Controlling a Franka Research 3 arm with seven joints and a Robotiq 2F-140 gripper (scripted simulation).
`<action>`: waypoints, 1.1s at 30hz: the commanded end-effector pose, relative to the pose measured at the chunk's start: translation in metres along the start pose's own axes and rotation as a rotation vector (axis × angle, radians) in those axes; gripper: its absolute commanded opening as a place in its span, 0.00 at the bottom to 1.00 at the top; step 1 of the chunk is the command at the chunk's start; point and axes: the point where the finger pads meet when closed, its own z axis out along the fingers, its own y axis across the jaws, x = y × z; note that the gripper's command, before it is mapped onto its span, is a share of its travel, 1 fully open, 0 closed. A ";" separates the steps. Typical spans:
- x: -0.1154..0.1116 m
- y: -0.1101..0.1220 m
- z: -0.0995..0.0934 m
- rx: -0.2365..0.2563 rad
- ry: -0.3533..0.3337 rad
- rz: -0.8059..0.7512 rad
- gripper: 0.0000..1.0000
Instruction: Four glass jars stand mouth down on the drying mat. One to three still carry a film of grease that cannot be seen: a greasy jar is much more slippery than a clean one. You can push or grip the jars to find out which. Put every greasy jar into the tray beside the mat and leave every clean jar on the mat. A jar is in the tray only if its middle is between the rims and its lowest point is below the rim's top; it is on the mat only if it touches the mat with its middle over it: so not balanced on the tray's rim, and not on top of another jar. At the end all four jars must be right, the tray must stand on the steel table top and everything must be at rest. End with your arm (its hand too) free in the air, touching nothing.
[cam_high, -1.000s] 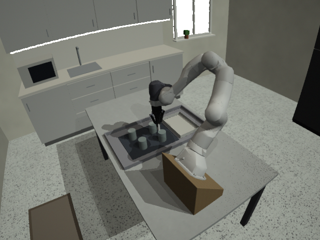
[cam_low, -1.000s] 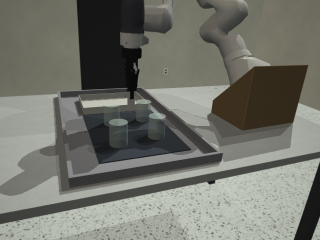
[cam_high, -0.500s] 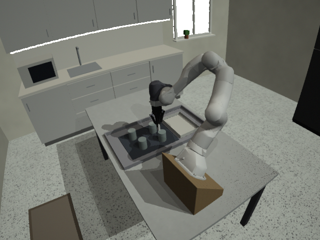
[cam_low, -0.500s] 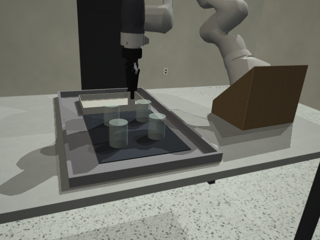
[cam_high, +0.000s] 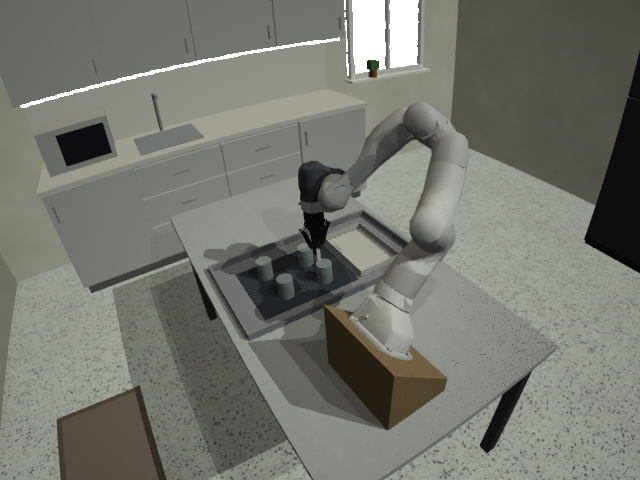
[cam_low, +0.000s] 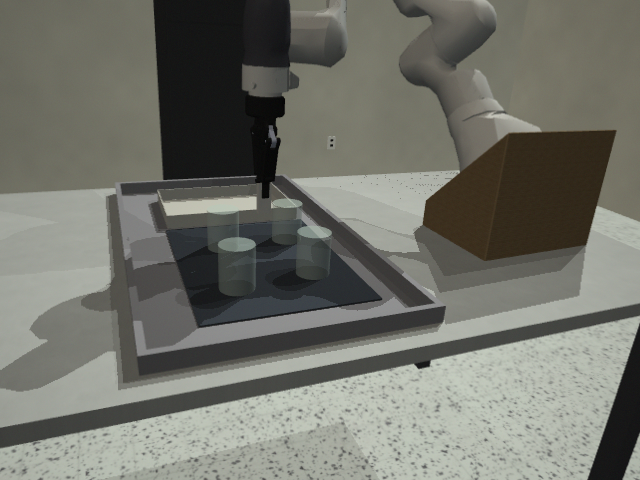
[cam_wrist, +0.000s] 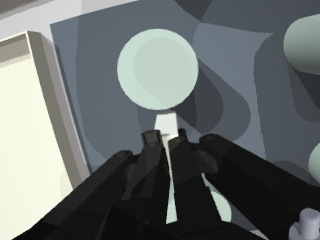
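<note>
Jars: 4/4 on mat (cam_high: 273, 309) (cam_low: 289, 305) (cam_wrist: 102, 30), centre of top view: left jar (cam_high: 264, 268) (cam_low: 236, 271) (cam_wrist: 317, 162), lower jar (cam_high: 284, 286) (cam_low: 313, 254) (cam_wrist: 306, 45), upper jar (cam_high: 305, 255) (cam_low: 222, 232) (cam_wrist: 221, 207), right jar (cam_high: 324, 271) (cam_low: 287, 223) (cam_wrist: 157, 70). Tray (cam_high: 361, 250) (cam_low: 206, 205) (cam_wrist: 25, 120), right of mat: 0 jars in. Gripper (cam_high: 316, 253) (cam_low: 265, 191) (cam_wrist: 169, 127) fully closed, no jar held, above mat btwn upper/right jars. Grease status: can't tell visually. I judge sorting & final arm clearance outstanding.
</note>
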 end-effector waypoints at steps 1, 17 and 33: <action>0.000 0.001 0.000 -0.001 -0.003 0.003 0.00; 0.002 0.001 0.000 -0.001 -0.003 0.003 0.00; 0.004 0.001 0.000 -0.001 -0.003 0.003 0.00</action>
